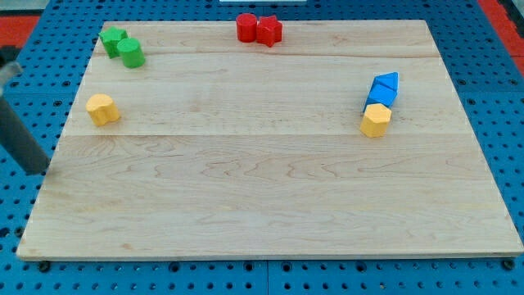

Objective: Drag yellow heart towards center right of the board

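Claw there is none on this arm, so nothing can be released, clenched or grasping; the arm ends in a dark rod, and my tip does the work by pushing. It shows blurred, to the view's left of the yellow heart and lower than it, apart from it and not touching, seemingly just off the edge of the wooden worktop, over the blue pegboard. The yellow heart lies alone near that left edge, with its long axis hard to make out. Above the heart, a green block and a green cylinder sit touching each other. Far to the heart's upper right, a red cylinder touches a red star. Far to the heart's right, at about its level, a blue block of uncertain shape stands against a second yellow block, angular rather than heart-shaped. The goal, as I judge it, lies that way, so the heart must cross nearly the whole worktop toward the view's right. The tip is already on the correct side, the left, but too low. I judge it should rise level with the heart before pressing rightward; otherwise the push would send the heart up toward the green pair.
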{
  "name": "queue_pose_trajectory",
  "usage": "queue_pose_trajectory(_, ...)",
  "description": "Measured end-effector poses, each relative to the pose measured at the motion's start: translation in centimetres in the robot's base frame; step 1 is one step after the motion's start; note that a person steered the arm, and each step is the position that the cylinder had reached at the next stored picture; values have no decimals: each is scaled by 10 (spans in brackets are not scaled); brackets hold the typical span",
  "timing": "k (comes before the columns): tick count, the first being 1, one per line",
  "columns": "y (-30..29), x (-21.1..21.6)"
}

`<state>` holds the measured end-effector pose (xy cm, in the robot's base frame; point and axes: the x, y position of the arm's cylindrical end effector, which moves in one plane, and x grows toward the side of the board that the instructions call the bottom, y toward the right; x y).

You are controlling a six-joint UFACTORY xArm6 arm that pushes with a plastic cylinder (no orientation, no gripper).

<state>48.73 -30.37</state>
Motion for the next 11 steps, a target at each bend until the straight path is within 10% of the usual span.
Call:
queue_pose_trajectory(1,16,-75)
queue_pose_trajectory(4,229,-74)
queue_pose_trajectory(5,127,-71)
queue_pose_trajectory(6,163,-24)
queue_pose_trajectory(9,331,-88)
queue_pose_trajectory(11,255,-45)
